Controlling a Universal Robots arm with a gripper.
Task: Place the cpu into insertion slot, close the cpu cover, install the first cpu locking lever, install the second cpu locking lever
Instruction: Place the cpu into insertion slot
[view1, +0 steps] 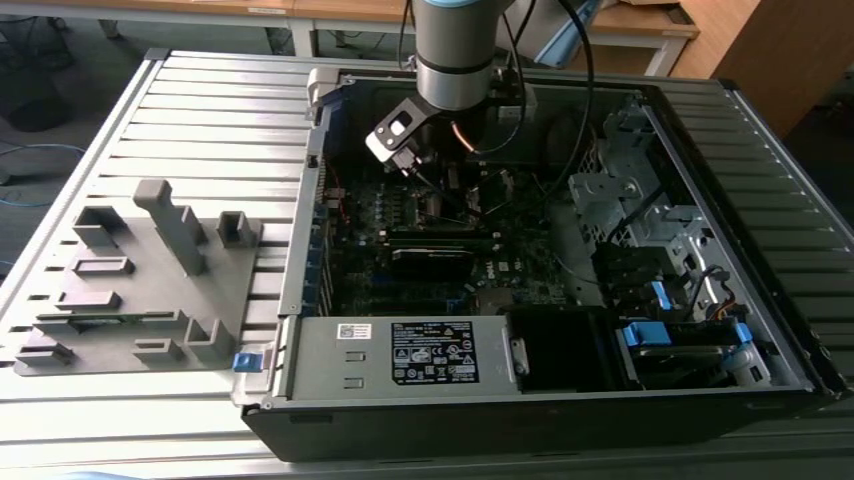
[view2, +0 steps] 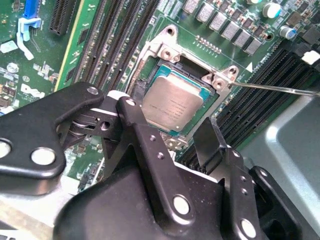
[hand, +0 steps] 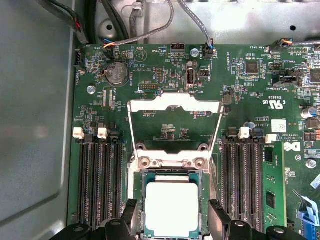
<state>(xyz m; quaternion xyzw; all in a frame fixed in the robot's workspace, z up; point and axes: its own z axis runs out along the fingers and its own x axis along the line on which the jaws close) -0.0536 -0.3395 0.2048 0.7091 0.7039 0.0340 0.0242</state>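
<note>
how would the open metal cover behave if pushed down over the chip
Probably swings rather than slides: the cover stands raised from its edge beside the chip. Likely light, being a thin frame with a large cut-out. Its narrow sides might flex if pushed off-centre.

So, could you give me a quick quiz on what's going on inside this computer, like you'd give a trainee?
1. True or false: the cpu cover is shut down over the cpu.
2. How does the cpu lie? A) seated flat in the insertion slot; B) held up in the air by the gripper; C) tipped on edge against the cpu cover.
3. Fill in: the gripper has one finger on either side of the cpu, and its fingers are ___ (open or shut).
Key: 1 false, the cover stands raised off the slot; 2 A; 3 open.
</note>
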